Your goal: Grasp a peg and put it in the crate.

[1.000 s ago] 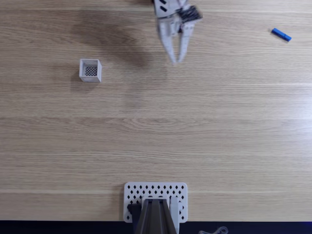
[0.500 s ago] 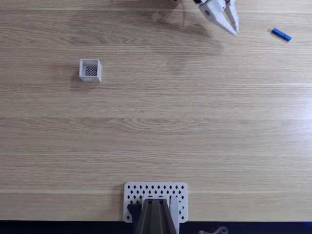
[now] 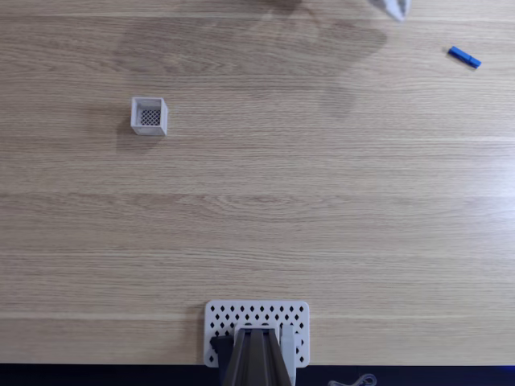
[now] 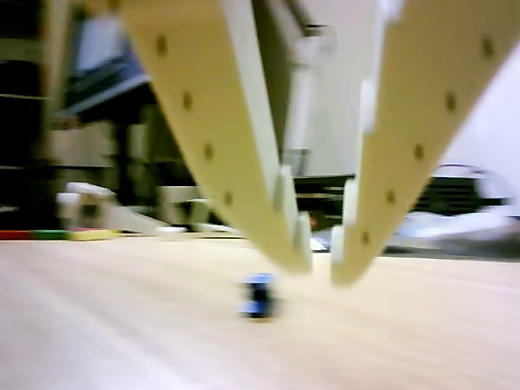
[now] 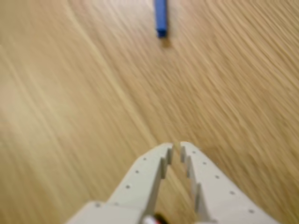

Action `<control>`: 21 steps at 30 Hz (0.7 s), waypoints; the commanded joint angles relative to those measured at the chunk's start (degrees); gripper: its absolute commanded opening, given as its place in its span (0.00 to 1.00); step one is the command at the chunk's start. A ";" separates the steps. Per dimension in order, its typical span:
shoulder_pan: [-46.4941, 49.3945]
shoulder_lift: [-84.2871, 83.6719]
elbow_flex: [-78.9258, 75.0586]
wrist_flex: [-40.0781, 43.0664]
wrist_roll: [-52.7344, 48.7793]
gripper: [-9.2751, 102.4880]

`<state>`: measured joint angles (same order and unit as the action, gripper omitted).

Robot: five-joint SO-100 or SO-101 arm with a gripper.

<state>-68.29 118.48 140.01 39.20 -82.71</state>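
gripper (image 5: pixel 177 148) fingertips nearly closed with nothing held, peg (image 5: pixel 160 17) seen lying ahead on table (image 3: pixel 322 209), crate (image 3: pixel 149 116) well apart.

In the fixed view the white two-finger gripper (image 3: pixel 394 8) is cut off by the top edge, leaving a sliver near the wooden table's (image 3: pixel 322 201) far edge. The small bright blue peg (image 4: pixel 258 295) is a soft smear in the other view (the room behind is equally blurred), and the wrist view's top edge crops it.
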 commanded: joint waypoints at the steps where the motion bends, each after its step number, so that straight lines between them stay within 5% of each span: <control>1: -2.90 -3.69 -14.33 0.70 3.96 0.08; 15: -1.76 -29.18 -40.43 -1.49 5.45 0.09; 21: 3.16 -34.45 -46.49 -1.49 4.57 0.22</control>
<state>-68.12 83.32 101.95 39.11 -77.78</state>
